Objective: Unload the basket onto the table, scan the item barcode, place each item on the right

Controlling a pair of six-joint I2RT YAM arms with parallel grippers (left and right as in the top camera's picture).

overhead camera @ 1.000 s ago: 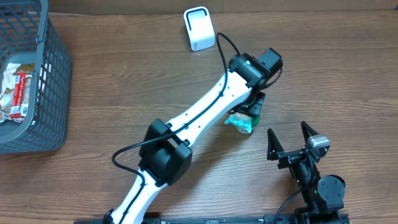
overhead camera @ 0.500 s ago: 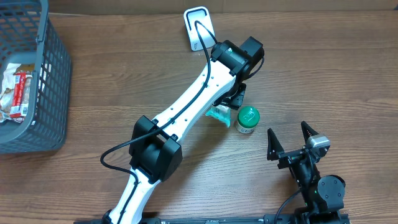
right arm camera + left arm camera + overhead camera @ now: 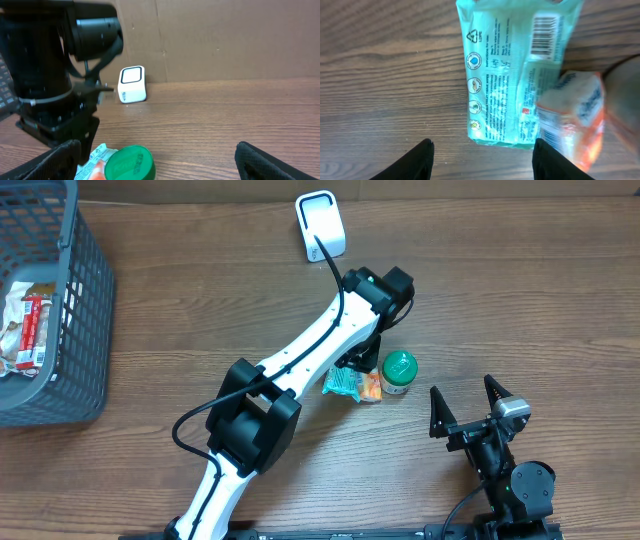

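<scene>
Hovering over the teal packet [image 3: 495,85] on the tabletop [image 3: 520,290] by a green-lidded jar [image 3: 399,370], the left pincer [image 3: 485,155] is open and empty. The right pincer [image 3: 468,405] is open too. Next, I think, the left one must move away and leave the packet where it lies.

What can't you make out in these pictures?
Left gripper: overhead, hidden under its own arm.
Green packet: left wrist, top cut off by the edge; print too small.
Orange packet: left wrist, blurred, label unreadable.
Basket contents: overhead, cut off by the left edge.
Jar: right wrist, bottom edge cuts off all but its lid.
</scene>
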